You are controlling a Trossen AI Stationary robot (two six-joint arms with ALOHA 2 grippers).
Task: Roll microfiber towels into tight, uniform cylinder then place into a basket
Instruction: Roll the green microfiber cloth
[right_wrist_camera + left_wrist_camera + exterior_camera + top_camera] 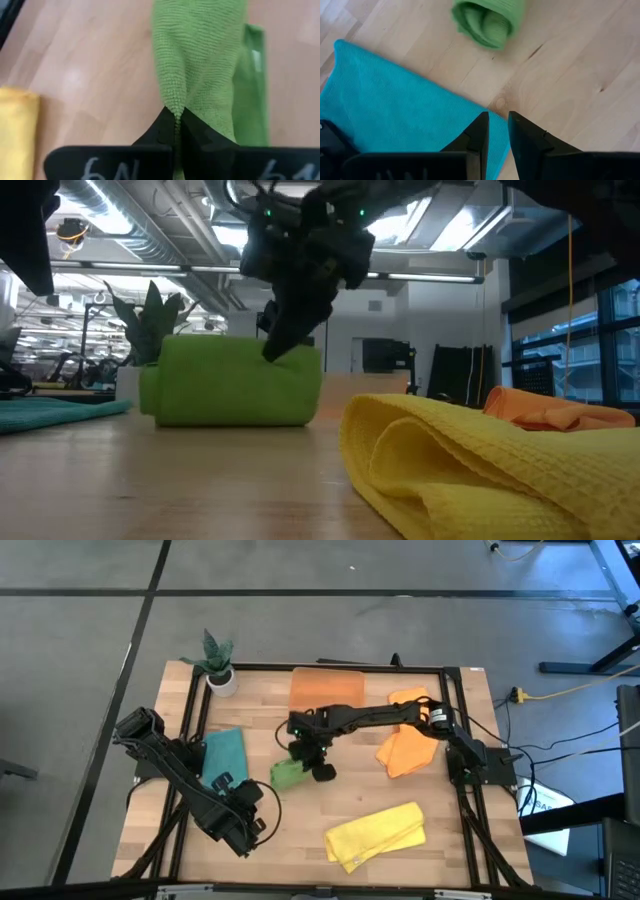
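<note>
Green towel (200, 65) rolled, pinched in the right hand (176, 125) — basket (327, 690) beyond it holds nothing; teal, yellow, orange towels remain unrolled.

High view: right pincer (312, 762) is covering the right end of the green towel (287, 773), so we're seeing just the rest of the roll. Left pincer (238, 802) is too small and dark there for us to read its gap. Low view: the roll is hiding the plant pot (127, 385) base; the yellow towel (500, 470) is running off the frame edge.
</note>
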